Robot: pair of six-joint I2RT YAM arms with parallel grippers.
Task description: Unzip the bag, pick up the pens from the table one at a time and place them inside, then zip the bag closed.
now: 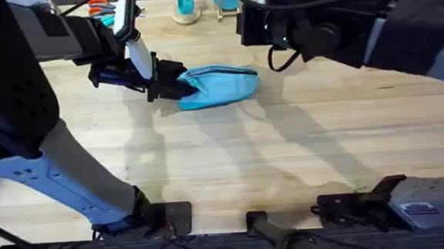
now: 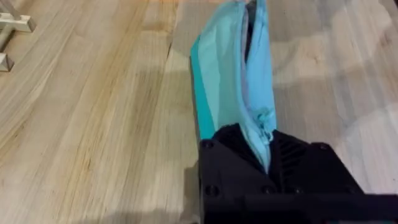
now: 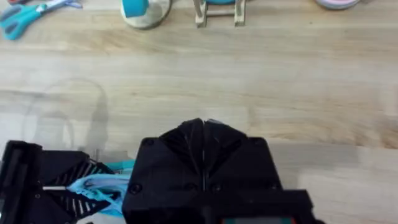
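The light blue bag [image 1: 220, 86] lies on the table [image 1: 286, 159] left of centre at the back, with its dark zipper line along the far side. My left gripper [image 1: 161, 83] is shut on the bag's left end. In the left wrist view the pinched fabric [image 2: 233, 93] runs away from the left gripper [image 2: 266, 149], and a narrow gap shows between its two sides. My right gripper [image 3: 202, 134] is shut, raised beside the left gripper [image 3: 56, 190], which holds blue fabric [image 3: 93, 186]. The right one grips nothing. The pens are out of view.
Along the far edge lie orange- and teal-handled scissors [image 1: 100, 4] [image 3: 31, 14], a blue object on a round base [image 1: 185, 7] [image 3: 140, 11] and a small wooden stand [image 1: 226, 4] [image 3: 219, 12]. The right arm [image 1: 340, 32] hangs dark over the back right.
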